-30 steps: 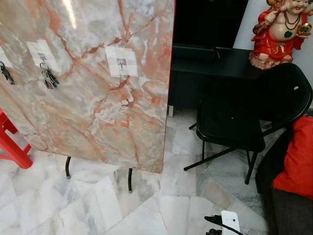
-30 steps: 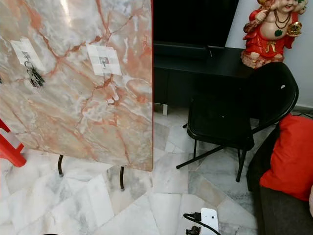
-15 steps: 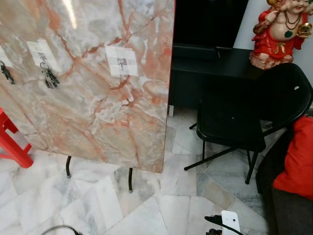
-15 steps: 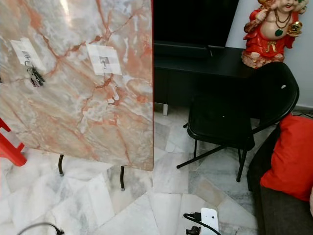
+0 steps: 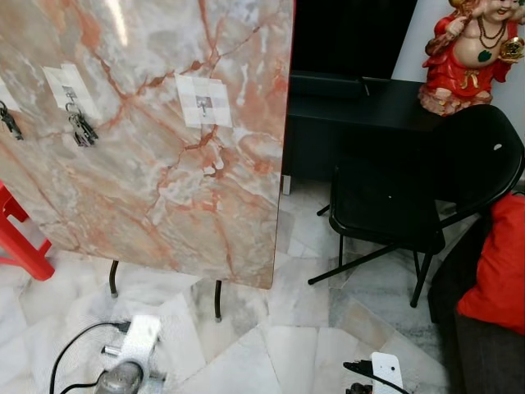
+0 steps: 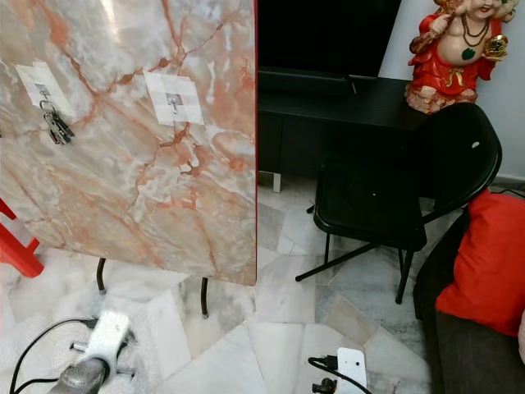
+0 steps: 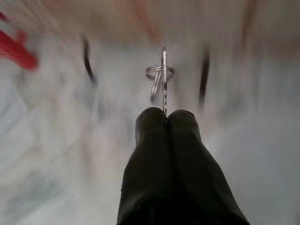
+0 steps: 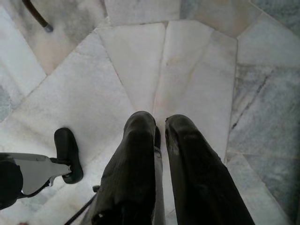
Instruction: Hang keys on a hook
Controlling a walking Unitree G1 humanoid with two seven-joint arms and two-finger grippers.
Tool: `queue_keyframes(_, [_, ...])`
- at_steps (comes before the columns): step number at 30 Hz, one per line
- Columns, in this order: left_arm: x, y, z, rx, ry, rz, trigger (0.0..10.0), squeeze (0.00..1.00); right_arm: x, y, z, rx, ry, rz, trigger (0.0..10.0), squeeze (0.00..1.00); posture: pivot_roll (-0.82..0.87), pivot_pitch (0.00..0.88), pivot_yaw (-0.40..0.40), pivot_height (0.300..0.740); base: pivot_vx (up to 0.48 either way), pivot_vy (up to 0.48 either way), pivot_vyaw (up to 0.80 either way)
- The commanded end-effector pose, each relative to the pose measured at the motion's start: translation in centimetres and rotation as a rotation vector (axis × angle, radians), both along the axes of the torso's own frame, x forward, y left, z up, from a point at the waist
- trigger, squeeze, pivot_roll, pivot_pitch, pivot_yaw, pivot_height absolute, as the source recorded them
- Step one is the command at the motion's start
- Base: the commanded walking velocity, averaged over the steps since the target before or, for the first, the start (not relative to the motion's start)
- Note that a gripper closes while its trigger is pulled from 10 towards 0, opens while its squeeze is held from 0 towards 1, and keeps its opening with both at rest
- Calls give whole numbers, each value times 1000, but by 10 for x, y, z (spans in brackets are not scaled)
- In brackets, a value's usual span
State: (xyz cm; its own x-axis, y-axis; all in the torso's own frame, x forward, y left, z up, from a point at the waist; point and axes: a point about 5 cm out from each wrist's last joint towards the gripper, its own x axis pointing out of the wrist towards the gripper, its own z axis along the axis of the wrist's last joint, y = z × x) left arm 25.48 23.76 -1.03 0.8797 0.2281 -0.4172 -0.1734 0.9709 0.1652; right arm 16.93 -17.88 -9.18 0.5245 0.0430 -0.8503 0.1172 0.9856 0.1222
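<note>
A marble board leans upright on thin black legs. It carries white pads with small hooks. The right pad's hook is bare. On the middle pad hangs a bunch of keys, and another bunch hangs at the board's far left edge. My left gripper is shut on a key with a ring, which sticks out past the fingertips. My left arm shows low at the bottom left, below the board. My right gripper hangs over the floor tiles, fingers slightly apart with nothing held.
A black folding chair stands right of the board, in front of a black cabinet with a red figurine. A red stool is at the left and a red cushion at the right.
My left arm has risen into the eye views at the bottom left, where only a cable showed half a second ago. The board and keys have not moved.
</note>
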Motion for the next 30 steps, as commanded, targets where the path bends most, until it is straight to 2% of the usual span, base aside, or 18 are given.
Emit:
queue_keyframes(1, [6,4,11,0,-83,50,10000,0,-2,-1,-1,-5,7,-5,10000,0,36,52,-32,740,0,0,0])
queue_keyframes(3, [9,2,15,3,-113,43,10000,0,-2,-1,-1,-6,7,-5,10000,0,36,52,-32,740,0,0,0])
queue_keyframes(5, [22,-11,36,38,-242,-9,10000,0,-2,-1,-1,-6,5,-4,10000,0,35,49,-34,740,0,0,0])
queue_keyframes(8, [36,-26,60,71,-381,-73,10000,0,-2,-1,-1,-7,2,-6,10000,0,35,49,-34,740,0,0,0])
queue_keyframes(13, [48,-38,86,106,-508,-135,10000,0,-2,-2,-1,-8,0,-10,10000,0,32,46,-32,740,0,0,0])
queue_keyframes(16, [53,-46,99,153,-557,-186,10000,0,-2,-2,-1,-8,-1,-10,10000,0,33,45,-32,740,0,0,0])
queue_keyframes(19, [54,-49,103,170,-572,-205,10000,0,-2,-2,-1,-8,-1,-11,10000,0,32,41,-31,740,0,0,0])
queue_keyframes(24, [54,-52,103,171,-577,-213,10000,0,-2,-1,-1,-7,-1,-12,10000,0,29,39,-29,740,0,0,0])
queue_keyframes(30, [54,-55,109,132,-603,-197,10000,0,-3,-1,-1,-8,1,-13,10000,0,27,26,-28,740,0,0,0])
